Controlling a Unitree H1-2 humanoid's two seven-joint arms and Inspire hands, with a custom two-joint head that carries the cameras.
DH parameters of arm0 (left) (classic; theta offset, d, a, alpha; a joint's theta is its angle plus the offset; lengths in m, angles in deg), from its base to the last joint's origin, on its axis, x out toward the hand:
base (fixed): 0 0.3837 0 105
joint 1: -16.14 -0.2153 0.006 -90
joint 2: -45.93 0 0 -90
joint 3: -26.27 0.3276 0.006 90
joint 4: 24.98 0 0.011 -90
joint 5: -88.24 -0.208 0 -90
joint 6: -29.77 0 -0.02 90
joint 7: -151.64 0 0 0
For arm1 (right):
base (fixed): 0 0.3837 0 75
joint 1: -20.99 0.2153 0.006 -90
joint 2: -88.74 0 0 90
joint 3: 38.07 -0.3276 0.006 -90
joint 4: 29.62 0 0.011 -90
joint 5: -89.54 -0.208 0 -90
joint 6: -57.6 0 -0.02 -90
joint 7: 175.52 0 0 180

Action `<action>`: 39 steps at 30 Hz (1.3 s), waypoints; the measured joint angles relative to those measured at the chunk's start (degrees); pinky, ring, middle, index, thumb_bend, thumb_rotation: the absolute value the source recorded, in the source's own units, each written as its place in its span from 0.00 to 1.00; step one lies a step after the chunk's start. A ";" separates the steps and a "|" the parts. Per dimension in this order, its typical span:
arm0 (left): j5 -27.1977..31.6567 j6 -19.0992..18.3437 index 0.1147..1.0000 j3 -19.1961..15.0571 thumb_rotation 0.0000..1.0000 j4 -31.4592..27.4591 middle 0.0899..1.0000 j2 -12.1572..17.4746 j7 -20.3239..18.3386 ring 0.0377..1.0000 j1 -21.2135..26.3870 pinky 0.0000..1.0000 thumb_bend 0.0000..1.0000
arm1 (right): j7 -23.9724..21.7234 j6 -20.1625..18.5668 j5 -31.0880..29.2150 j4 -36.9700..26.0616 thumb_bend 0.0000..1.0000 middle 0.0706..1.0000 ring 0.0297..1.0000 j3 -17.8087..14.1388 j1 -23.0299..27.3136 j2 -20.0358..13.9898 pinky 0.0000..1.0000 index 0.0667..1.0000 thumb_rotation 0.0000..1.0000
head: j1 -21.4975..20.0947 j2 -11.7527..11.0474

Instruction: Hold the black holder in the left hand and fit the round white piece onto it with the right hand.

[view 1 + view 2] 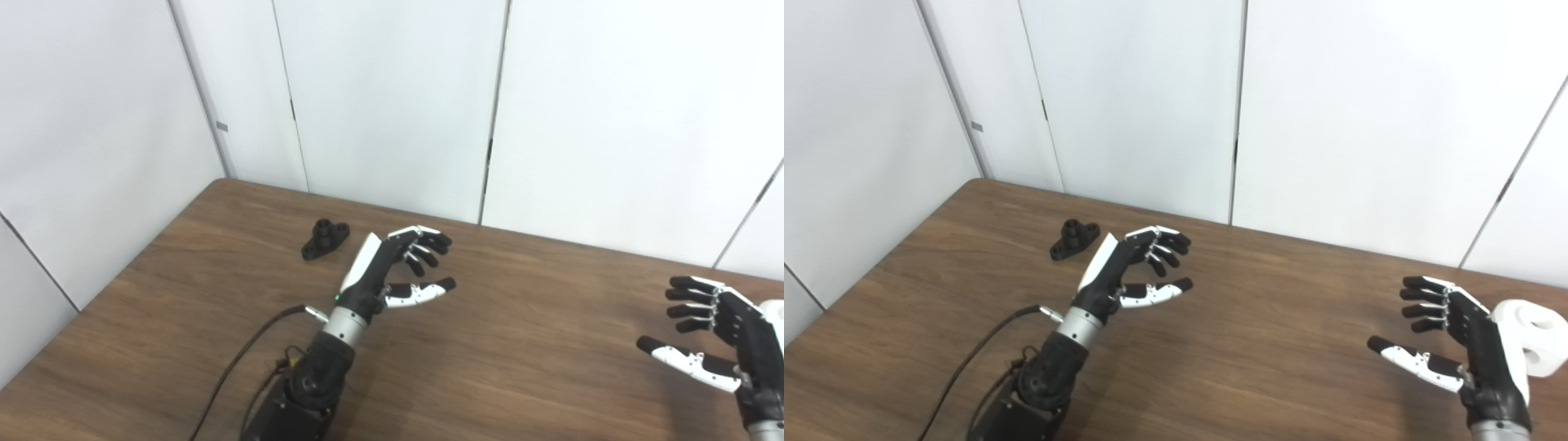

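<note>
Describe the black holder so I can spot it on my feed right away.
On the brown wooden table, look at the far left corner. Just left of the open left hand lies the black holder: a small flanged base with an upright stub, the only loose black thing there.

A brown wooden table (1243,343) holds a small black holder (1074,238) near its far left corner and a round white piece (1534,335) at the right edge.

Brown wooden table (520,343), white panelled walls (392,92) standing around it.
The table's grain is running across the picture, its far edge sitting right against the wall panels; dark seams are splitting those panels (one carrying a small grey tag (222,127) at the left), and a black cable (245,355) is trailing over the tabletop.
</note>
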 measured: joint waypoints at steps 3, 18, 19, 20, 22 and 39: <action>-4.38 -1.73 0.59 -0.03 0.07 -1.05 0.68 0.72 1.22 0.64 0.50 0.46 0.66 | -0.49 -0.02 -0.12 -0.11 0.65 0.63 0.58 -0.03 -0.01 -0.10 0.50 0.65 0.00 | 0.61 0.09; -13.77 -9.81 0.66 -4.53 0.15 -3.37 0.86 7.29 4.30 0.83 2.46 0.68 0.73 | -1.24 -0.06 -0.71 -0.44 0.63 0.64 0.58 -0.29 -0.01 -0.93 0.50 0.66 0.00 | 1.41 0.35; -14.02 -10.13 0.67 -4.69 0.17 -3.25 0.87 7.58 4.43 0.85 2.60 0.70 0.74 | -1.27 -0.06 -0.71 -0.44 0.63 0.64 0.58 -0.29 -0.01 -1.00 0.50 0.66 0.00 | 1.58 0.26; -14.28 -10.61 0.68 -4.87 0.18 -2.87 0.87 7.83 4.54 0.86 2.87 0.72 0.74 | -1.32 -0.06 -0.72 -0.44 0.63 0.64 0.58 -0.30 -0.02 -1.09 0.50 0.66 0.00 | 1.58 0.26; -14.42 -11.04 0.68 -5.21 0.18 -1.30 0.87 8.31 5.05 0.87 3.52 0.74 0.74 | -1.40 -0.05 -0.74 -0.44 0.62 0.64 0.58 -0.30 -0.01 -1.22 0.50 0.66 0.00 | 1.58 0.26; -19.25 -11.84 0.68 -4.52 0.19 7.37 0.84 14.58 10.70 0.84 4.17 0.68 0.79 | -1.77 -0.51 -1.38 -1.33 0.62 0.64 0.58 -0.38 -0.38 -1.23 0.50 0.66 0.00 | 2.11 0.53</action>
